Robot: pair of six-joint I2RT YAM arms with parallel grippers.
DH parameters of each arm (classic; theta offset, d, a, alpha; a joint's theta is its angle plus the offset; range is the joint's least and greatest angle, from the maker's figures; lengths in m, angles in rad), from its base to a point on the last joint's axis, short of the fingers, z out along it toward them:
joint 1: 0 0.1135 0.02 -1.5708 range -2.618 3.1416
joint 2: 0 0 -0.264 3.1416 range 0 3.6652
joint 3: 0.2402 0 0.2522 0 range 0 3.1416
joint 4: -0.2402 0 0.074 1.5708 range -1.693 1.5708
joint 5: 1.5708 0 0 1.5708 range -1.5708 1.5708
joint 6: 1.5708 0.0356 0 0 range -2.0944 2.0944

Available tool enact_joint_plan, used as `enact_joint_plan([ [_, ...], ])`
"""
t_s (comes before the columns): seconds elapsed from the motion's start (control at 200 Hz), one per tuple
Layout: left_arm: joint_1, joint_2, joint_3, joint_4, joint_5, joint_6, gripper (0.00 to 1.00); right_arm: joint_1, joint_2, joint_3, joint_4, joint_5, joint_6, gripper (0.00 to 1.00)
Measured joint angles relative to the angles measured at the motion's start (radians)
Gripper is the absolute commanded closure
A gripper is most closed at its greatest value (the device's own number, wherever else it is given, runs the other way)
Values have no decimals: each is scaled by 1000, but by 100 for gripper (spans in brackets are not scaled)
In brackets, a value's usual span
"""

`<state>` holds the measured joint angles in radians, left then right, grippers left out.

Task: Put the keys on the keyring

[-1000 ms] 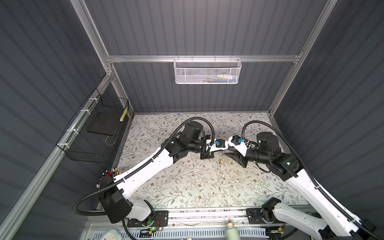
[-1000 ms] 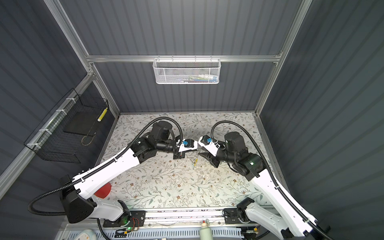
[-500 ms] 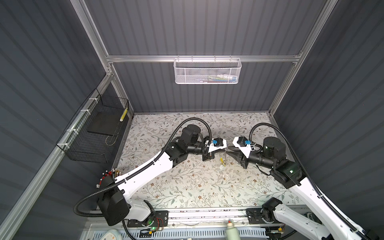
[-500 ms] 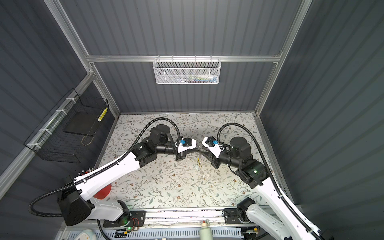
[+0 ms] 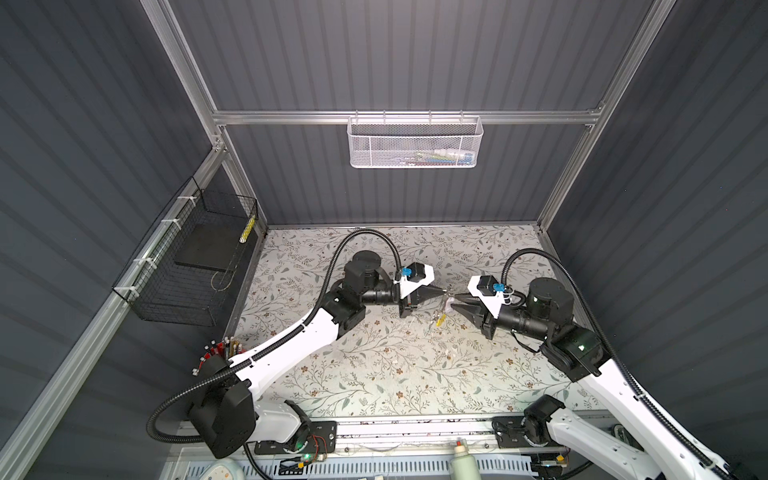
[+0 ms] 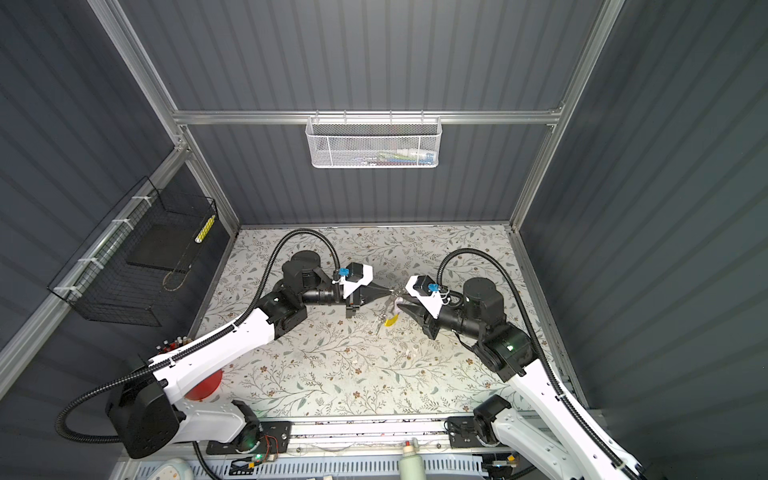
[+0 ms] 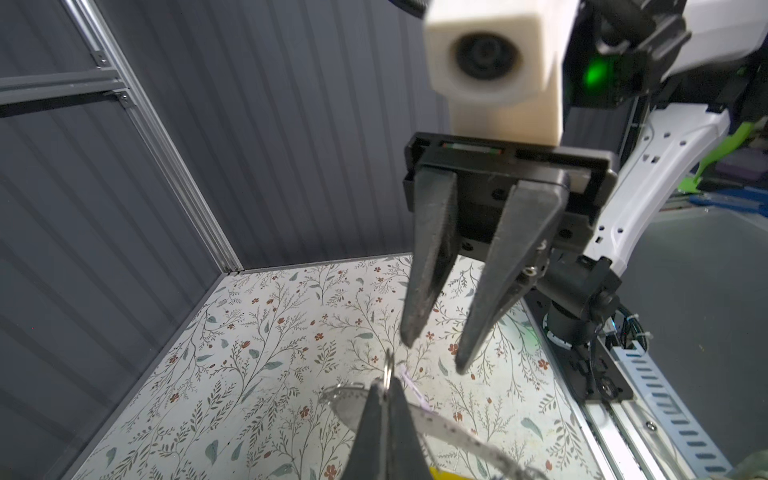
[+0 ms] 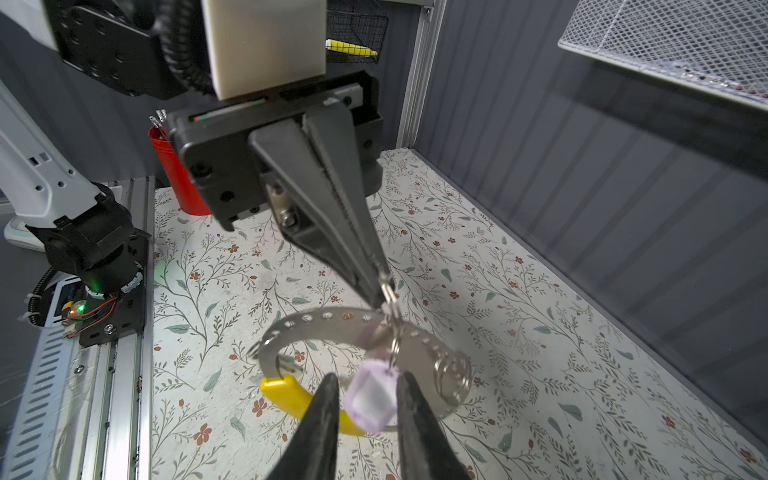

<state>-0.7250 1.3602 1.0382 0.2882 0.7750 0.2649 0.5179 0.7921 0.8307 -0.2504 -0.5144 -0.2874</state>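
Left gripper [image 8: 379,284] stays pinched on keyring [image 8: 316,320] mid-frame; right gripper [image 8: 368,376] has backed off (jaws narrower, still apart) round the purple tag [image 8: 370,399], seemingly ungripped; task likely unfinished.

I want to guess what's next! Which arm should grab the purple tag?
Probably the right. The right gripper is open and aimed at the purple tag. The left gripper is busy, shut on the little metal ring.

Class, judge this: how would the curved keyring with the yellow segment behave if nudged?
Probably swings: the keyring hangs from a small ring pinched in the shut left claw. Likely stiff: it holds its curve unsupported.
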Motion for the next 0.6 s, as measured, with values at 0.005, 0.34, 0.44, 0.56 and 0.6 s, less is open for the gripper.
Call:
enact_joint_plan([
  [0.005,1,1,0,2,2,-3,100,0,0,-2,2,-1,0,75],
  [0.34,11,21,-3,169,81,-130,100,0,1,-14,69,25,18,71],
  [0.44,11,24,-3,189,88,-149,100,0,-7,-17,94,45,18,71],
  [0.56,10,28,-5,215,97,-169,100,0,-27,-18,119,55,14,73],
  [0.6,11,30,-5,220,100,-171,100,0,-37,-18,125,58,10,72],
])
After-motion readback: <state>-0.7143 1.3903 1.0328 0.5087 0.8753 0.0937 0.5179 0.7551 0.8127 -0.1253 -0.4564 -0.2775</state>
